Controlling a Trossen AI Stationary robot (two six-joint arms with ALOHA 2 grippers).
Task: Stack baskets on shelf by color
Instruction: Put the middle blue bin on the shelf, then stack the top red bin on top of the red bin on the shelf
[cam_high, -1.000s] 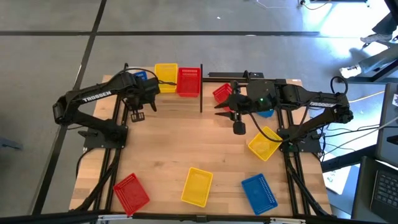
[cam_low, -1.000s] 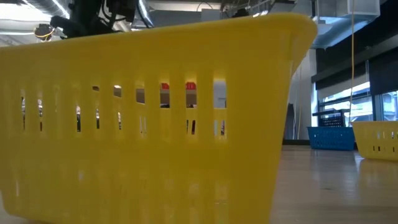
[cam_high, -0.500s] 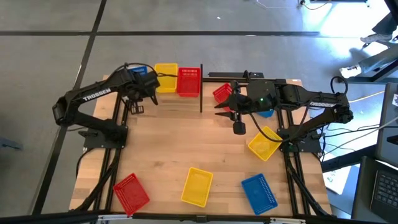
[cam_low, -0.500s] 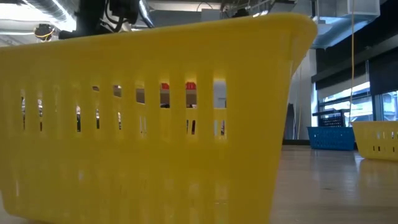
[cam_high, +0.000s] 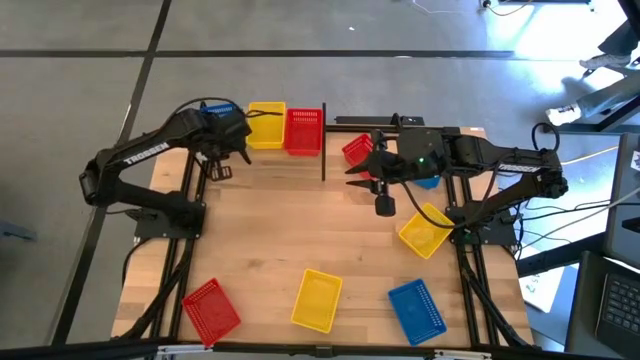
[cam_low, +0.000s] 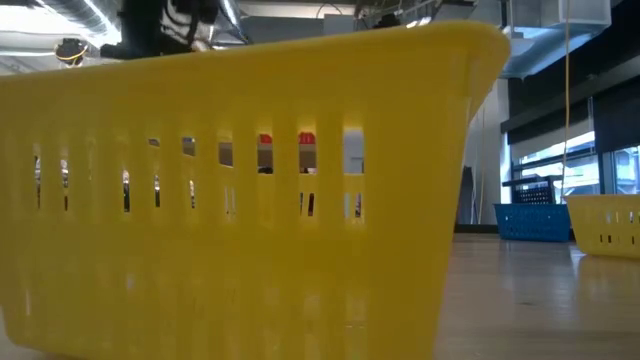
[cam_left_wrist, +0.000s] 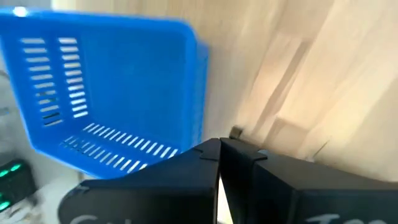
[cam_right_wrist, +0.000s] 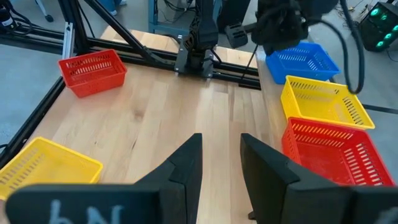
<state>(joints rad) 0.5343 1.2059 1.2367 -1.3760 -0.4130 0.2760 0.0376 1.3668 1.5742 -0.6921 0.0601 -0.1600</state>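
Just changed: left arm has moved toward the shelf (cam_high: 262, 153); its jaws (cam_left_wrist: 219, 149) are together, empty.
Blue basket (cam_left_wrist: 124, 81): sits at the shelf's left end, beside yellow and red.
Right jaws (cam_right_wrist: 221, 149): apart, empty, unmoved over the counter.
Meaning: blue looks placed; six baskets remain.

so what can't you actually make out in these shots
- Low view: a yellow basket against the lens hides nearly the whole table.
- High view: the left gripper is too small to show its opening.
- High view: a blue basket sits mostly hidden under the right arm.
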